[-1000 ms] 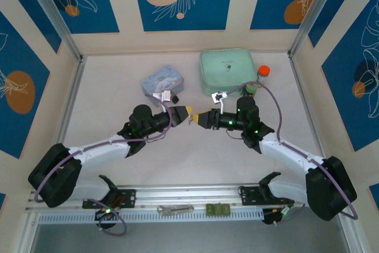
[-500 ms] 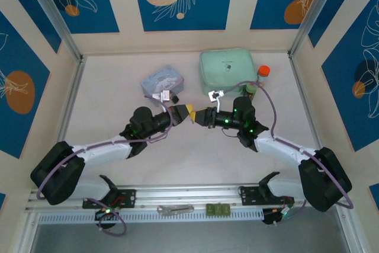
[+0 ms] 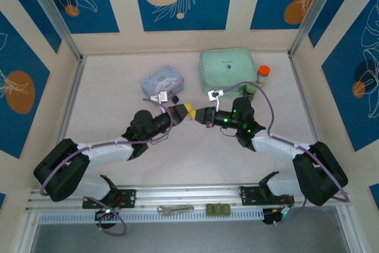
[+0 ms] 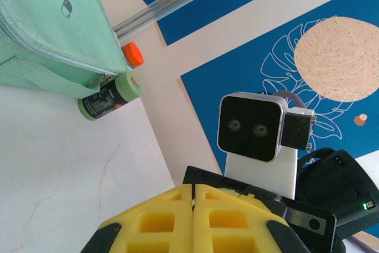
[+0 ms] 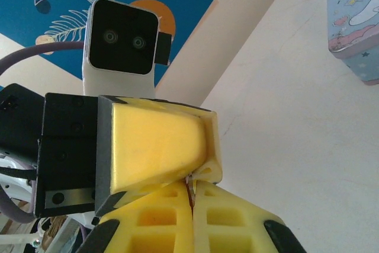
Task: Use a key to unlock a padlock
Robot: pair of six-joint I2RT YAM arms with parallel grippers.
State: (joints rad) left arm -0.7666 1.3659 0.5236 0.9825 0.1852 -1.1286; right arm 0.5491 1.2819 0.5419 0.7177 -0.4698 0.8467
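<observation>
The left hand (image 3: 189, 111) and the right hand (image 3: 198, 114) are found tip to tip above the middle of the pale tabletop (image 3: 118, 117). They are positioned on the near side of a pale blue rectangular tin (image 3: 163, 80) and a mint-green fabric pouch (image 3: 226, 70). The yellow pads of both hands are pressed together. A tiny dark sliver (image 5: 190, 180) is noted where the tips meet; whether it is the key or the padlock cannot be told.
</observation>
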